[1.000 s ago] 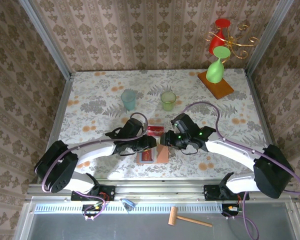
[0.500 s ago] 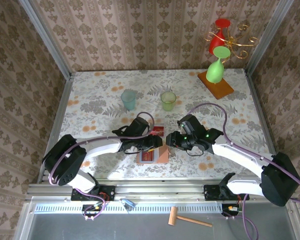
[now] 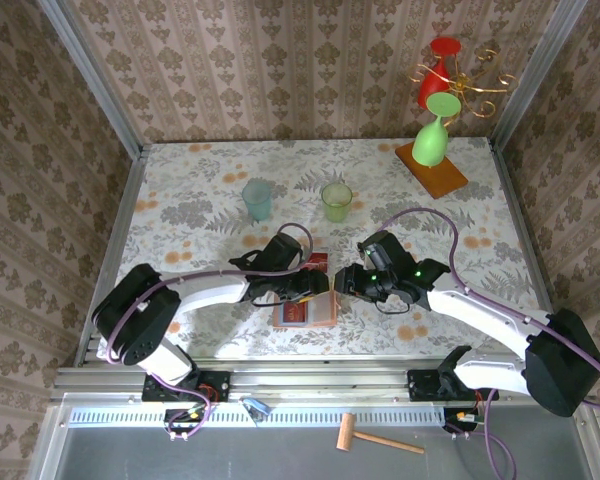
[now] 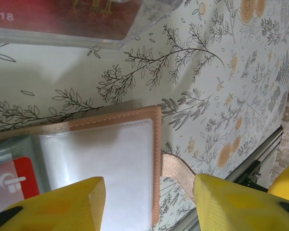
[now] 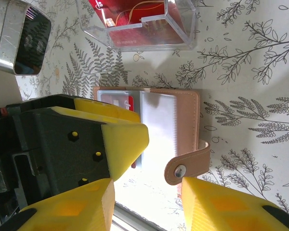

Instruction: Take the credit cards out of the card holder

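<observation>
1. My left jaws have spread wider than a second ago and now stand released, gripping nothing. The arm has also reached further over the open tan leather card holder, which lies flat on the floral tabletop beneath them.
2. My right jaws stand parted and empty, with the holder's snap strap just ahead of them.
3. I judge a fresh grasp is due: a red plastic credit card sits pocketed beside my left jaws.
4. Beyond the jaws, the clear plastic tray is cut off, so I cannot count the red cards inside it.
</observation>
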Controlling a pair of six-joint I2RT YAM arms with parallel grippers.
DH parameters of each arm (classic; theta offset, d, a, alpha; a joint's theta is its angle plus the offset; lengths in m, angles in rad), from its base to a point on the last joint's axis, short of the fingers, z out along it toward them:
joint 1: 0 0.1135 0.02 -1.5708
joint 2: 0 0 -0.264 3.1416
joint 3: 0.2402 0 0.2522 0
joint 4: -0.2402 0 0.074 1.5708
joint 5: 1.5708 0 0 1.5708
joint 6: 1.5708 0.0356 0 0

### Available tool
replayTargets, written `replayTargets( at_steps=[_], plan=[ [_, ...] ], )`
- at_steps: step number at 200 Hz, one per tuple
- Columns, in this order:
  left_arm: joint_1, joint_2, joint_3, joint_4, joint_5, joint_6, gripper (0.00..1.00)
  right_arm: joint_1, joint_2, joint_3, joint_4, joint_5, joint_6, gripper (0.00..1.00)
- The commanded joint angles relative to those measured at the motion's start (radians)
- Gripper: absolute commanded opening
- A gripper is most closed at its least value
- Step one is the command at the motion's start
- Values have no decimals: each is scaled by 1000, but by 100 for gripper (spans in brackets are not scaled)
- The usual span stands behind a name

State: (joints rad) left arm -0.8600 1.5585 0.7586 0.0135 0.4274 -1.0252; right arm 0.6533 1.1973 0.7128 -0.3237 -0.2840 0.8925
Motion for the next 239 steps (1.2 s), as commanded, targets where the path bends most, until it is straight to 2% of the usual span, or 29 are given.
replayTargets(
  at_steps=[1, 91, 165, 239],
  plan=[
    [-9, 12, 25, 19, 20, 2, 53, -6, -21, -11, -30, 12, -10, 41],
    [-5, -19, 0, 22, 9, 4, 53, -6, 6, -1, -3, -12, -1, 41],
    [32, -134, -80, 11, -22, -1, 53, 0, 68, 43, 25, -50, 6, 40],
    [78, -269, -180, -27, -42, -4, 51, 51, 155, 100, 50, -49, 17, 39]
  ],
)
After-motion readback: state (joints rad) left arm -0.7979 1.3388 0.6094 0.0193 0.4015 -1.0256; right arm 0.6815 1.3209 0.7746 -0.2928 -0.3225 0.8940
